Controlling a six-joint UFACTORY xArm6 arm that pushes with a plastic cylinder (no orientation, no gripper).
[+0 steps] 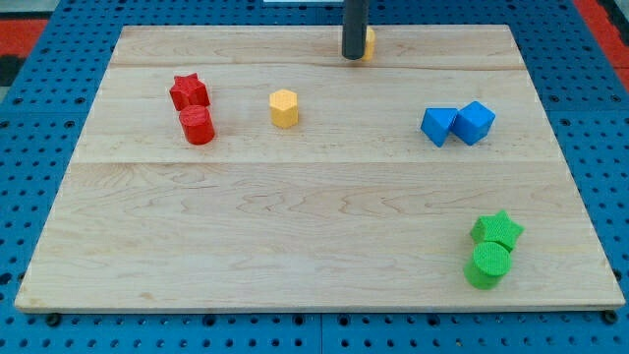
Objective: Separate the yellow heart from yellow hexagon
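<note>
Camera view: my tip [353, 56] touches yellow heart [367, 42].

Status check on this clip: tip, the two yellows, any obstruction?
My tip at view's top, against yellow block, mostly hidden, shape unclear. Yellow hexagon well apart, lower left. Nothing between them; red star and the other blocks sit clear.

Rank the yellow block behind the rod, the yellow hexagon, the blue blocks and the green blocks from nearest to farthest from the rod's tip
Measured from my tip in the camera view:
1. Yellow block, mostly hidden behind the rod at the view's top; shape unclear.
2. Yellow hexagon, toward the view's lower left.
3. Blue blocks, a pair at the view's right.
4. Green blocks, the view's bottom right corner.
</note>
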